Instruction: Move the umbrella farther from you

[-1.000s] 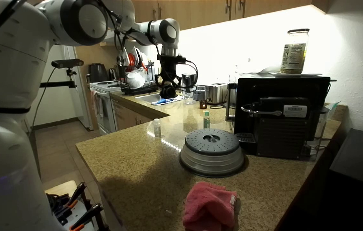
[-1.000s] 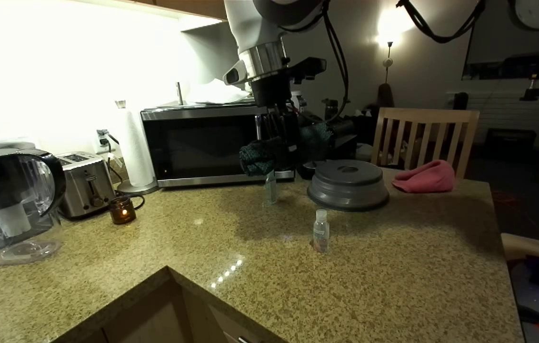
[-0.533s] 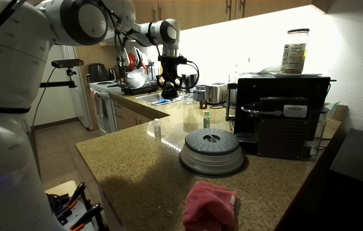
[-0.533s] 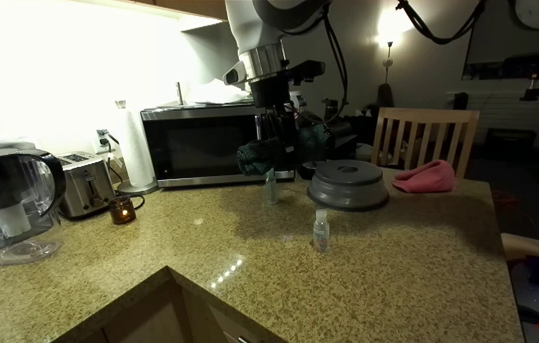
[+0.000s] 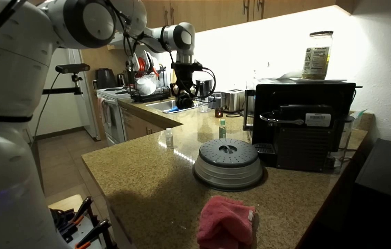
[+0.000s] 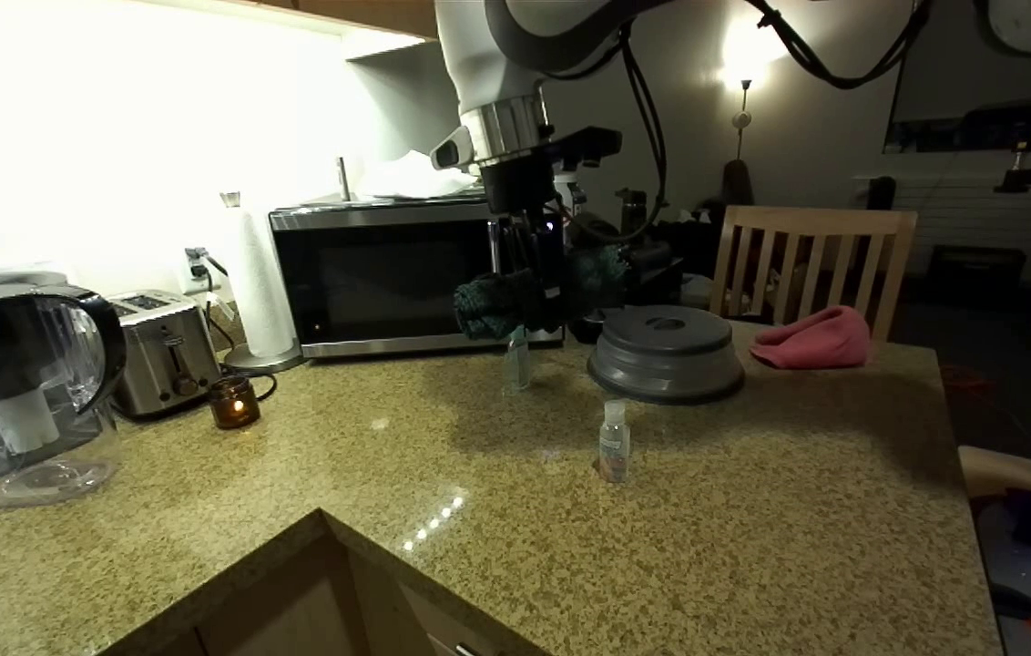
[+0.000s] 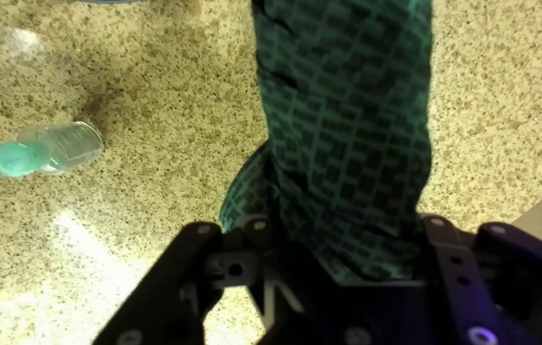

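The end effector (image 7: 343, 244) pinches the umbrella (image 7: 347, 124) aloft, near the green-capped bottle (image 7: 62, 146) but apart from it. Swung toward the bottle, the umbrella's overhanging end could topple it; if its creased fabric slips, the umbrella might drop.

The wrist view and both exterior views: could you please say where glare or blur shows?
Wrist view: glare on the countertop at lower left, the gripper blurred; both exterior views: the wall partly washed out, bright reflected dots on the countertop.

Patterned teal umbrella (image 7: 347, 134) aloft in jaws
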`<state>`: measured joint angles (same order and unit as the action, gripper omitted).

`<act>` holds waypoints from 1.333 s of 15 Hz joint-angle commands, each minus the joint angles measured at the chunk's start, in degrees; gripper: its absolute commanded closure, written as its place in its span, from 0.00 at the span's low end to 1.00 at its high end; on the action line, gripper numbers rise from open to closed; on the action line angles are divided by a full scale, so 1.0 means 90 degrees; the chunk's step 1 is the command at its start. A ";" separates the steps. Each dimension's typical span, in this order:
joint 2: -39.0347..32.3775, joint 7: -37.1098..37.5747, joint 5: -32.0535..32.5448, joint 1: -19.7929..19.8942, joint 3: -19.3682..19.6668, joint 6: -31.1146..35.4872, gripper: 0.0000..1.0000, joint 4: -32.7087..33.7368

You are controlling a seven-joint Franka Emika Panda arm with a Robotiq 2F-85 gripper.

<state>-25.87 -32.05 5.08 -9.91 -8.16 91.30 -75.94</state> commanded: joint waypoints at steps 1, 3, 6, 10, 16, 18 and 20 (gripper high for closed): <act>-0.0010 0.0069 0.0040 0.0068 -0.0095 0.0001 0.55 -0.0002; 0.0012 0.0131 0.0041 0.0067 -0.0097 0.0034 0.55 -0.0059; 0.0035 0.0138 0.0041 0.0068 -0.0097 0.0042 0.55 -0.0081; 0.0037 0.0139 0.0041 0.0068 -0.0097 0.0043 0.55 -0.0081; -0.0089 0.0172 0.0322 0.0015 -0.0025 0.0162 0.80 0.0006; -0.0140 0.0123 0.0451 0.0024 -0.0012 0.0230 0.80 0.0050; -0.0204 0.0108 0.0534 0.0064 0.0015 0.0312 0.80 0.0083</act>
<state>-27.05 -31.06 7.81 -9.93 -7.93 93.10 -76.37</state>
